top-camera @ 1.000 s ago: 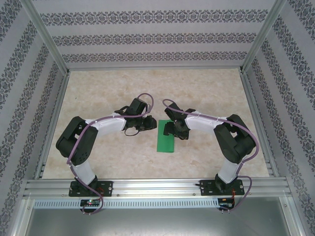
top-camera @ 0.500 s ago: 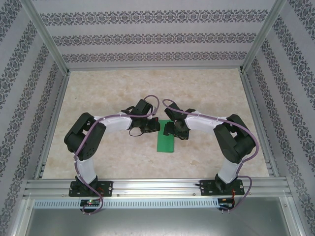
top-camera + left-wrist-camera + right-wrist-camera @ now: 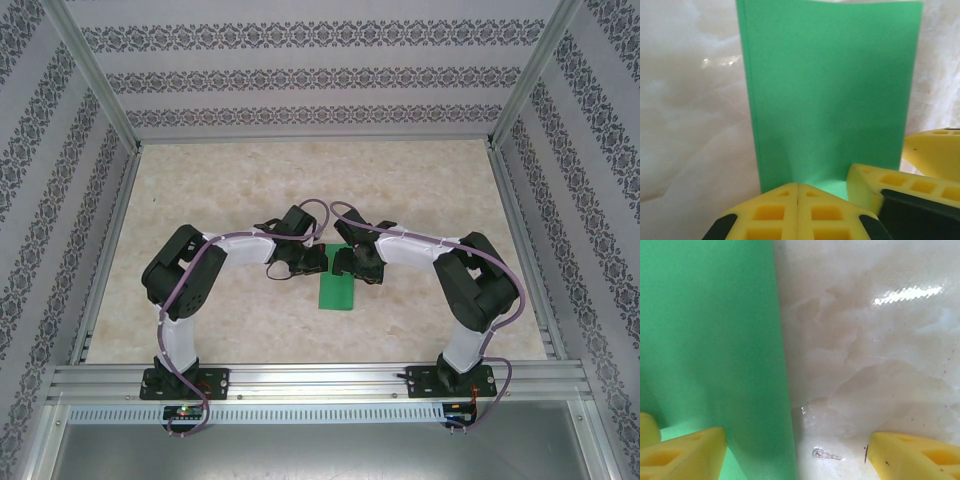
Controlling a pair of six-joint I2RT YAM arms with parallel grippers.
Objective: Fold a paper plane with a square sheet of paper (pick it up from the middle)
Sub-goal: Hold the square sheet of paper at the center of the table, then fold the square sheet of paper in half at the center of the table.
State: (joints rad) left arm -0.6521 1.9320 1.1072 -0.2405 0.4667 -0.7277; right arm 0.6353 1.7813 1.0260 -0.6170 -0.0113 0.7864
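Beside the green sheet (image 3: 830, 90), the left end effector (image 3: 797, 199) sits clenched and the right end effector (image 3: 797, 452) spread wide.

One green sheet of paper (image 3: 337, 291) lies on one table (image 3: 420, 180). Two arms stand on it: the left arm (image 3: 185, 280) at 8 o'clock and the right arm (image 3: 475, 280) at 4 o'clock. Two purple cables run along them, the left cable (image 3: 300, 207) and the right cable (image 3: 420, 238).

We get bright, even light in the top view, soft shadows under the arms (image 3: 185, 275). Glare streaks the table (image 3: 910, 290) at the right wrist; the paper (image 3: 830, 90) looks soft close up.
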